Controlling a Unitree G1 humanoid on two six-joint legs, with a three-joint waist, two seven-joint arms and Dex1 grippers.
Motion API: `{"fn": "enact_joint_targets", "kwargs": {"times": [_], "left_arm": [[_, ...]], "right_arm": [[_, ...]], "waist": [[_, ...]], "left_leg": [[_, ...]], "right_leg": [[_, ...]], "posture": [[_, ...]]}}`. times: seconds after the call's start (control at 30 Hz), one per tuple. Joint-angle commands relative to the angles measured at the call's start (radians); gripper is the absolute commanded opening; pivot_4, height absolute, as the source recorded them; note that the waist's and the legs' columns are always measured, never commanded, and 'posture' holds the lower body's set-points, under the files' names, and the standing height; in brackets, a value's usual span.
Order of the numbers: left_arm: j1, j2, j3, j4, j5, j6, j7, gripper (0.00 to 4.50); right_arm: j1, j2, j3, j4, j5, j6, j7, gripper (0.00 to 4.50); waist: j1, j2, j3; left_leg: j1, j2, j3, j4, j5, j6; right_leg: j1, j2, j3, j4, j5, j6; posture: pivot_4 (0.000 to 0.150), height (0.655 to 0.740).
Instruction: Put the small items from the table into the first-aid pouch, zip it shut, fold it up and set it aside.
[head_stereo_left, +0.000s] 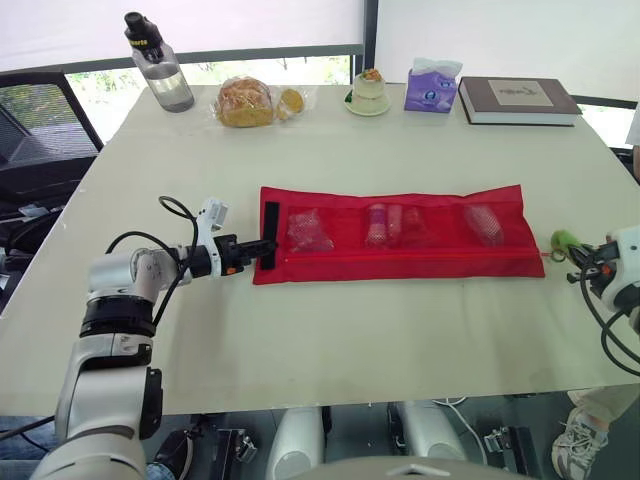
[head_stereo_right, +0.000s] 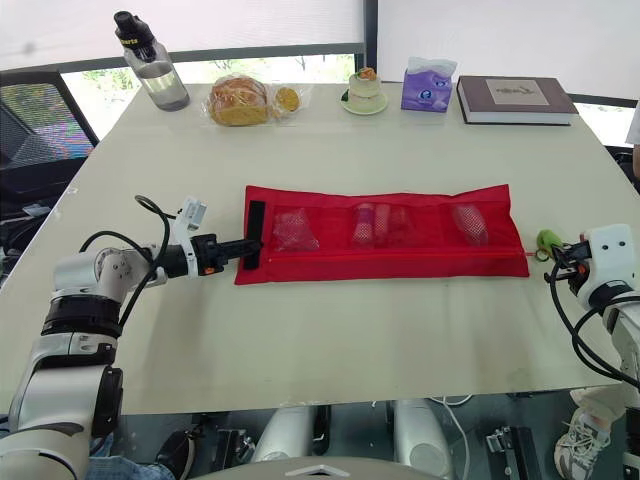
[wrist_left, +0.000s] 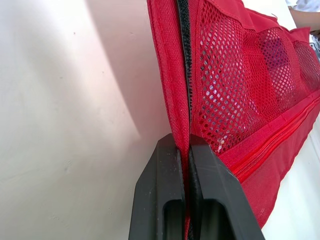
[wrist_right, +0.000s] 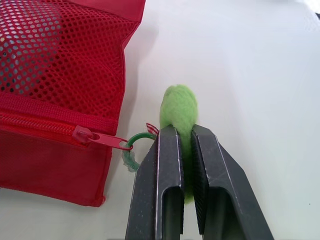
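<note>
The red first-aid pouch lies unfolded flat across the middle of the table, with small items inside its three mesh pockets. A black strip runs along its left end. My left gripper is shut on that left edge of the pouch, pinching the red fabric. Off the pouch's right end, my right gripper is shut on the green zip pull, which is tied by a green ring to the red zipper slider. The slider sits at the right end of the zip.
Along the table's far edge stand a water bottle, bagged bread, a small dessert on a plate, a purple tissue pack and a brown book. A person's shoe shows below the table's right corner.
</note>
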Motion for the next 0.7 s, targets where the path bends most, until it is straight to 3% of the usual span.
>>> {"fn": "enact_joint_targets", "kwargs": {"times": [0.03, 0.1, 0.37, 0.4, 0.5, 0.6, 0.7], "left_arm": [[0.031, 0.06, 0.063, 0.017, 0.045, 0.01, 0.078, 0.0], [0.034, 0.062, 0.066, 0.008, 0.044, 0.018, 0.083, 0.0], [0.034, 0.078, 0.087, -0.003, 0.038, 0.041, 0.091, 0.0], [0.036, 0.081, 0.09, -0.005, 0.036, 0.043, 0.089, 0.0], [0.047, 0.085, 0.098, -0.027, 0.03, 0.044, 0.078, 1.08], [0.049, 0.09, 0.1, -0.046, 0.03, 0.018, 0.054, 2.45], [0.041, 0.096, 0.102, -0.055, 0.029, -0.019, 0.02, 3.81]], "right_arm": [[0.0, -0.022, -0.079, 0.015, -0.039, 0.012, -0.076, 0.77], [0.002, -0.018, -0.092, 0.006, -0.02, 0.016, -0.071, 1.04], [0.115, 0.006, -0.141, -0.094, 0.019, 0.029, -0.035, 4.44], [0.125, 0.022, -0.154, -0.128, 0.056, 0.047, -0.026, 4.44], [0.145, 0.081, -0.189, -0.261, 0.227, 0.165, -0.002, 4.5], [0.155, 0.141, -0.201, -0.363, 0.383, 0.27, -0.008, 4.5], [0.169, 0.184, -0.189, -0.398, 0.433, 0.302, -0.036, 4.5]], "waist": [[0.0, 0.0, 0.0], [0.0, 0.0, 0.0], [0.0, 0.0, 0.0], [-0.001, 0.0, 0.0], [-0.002, 0.0, 0.0], [-0.001, 0.0, 0.0], [0.003, 0.0, 0.0]], "left_leg": [[0.0, 0.0, 0.0, 0.0, 0.0, 0.0], [0.0, 0.0, 0.0, 0.0, 0.0, 0.0], [0.001, 0.002, 0.001, -0.001, 0.0, 0.0], [0.001, 0.002, 0.001, -0.001, 0.0, 0.0], [0.001, 0.002, 0.002, -0.001, 0.0, 0.0], [0.001, 0.004, 0.002, -0.001, 0.0, 0.0], [0.001, 0.004, 0.002, -0.001, 0.0, 0.0]], "right_leg": [[0.0, 0.0, 0.0, 0.0, 0.0, 0.0], [0.0, 0.0, 0.0, 0.0, 0.0, 0.0], [-0.001, 0.002, 0.001, 0.0, 0.0, 0.0], [-0.001, 0.001, 0.001, 0.0, 0.0, 0.0], [-0.001, 0.002, 0.002, 0.0, 0.0, 0.0], [-0.001, 0.002, 0.002, 0.0, 0.0, 0.0], [-0.001, 0.002, 0.001, 0.0, 0.0, 0.0]], "posture": [[0.15, 0.74], [0.15, 0.74], [0.15, 0.74], [0.15, 0.74], [0.15, 0.74], [0.15, 0.74], [0.15, 0.74]]}}
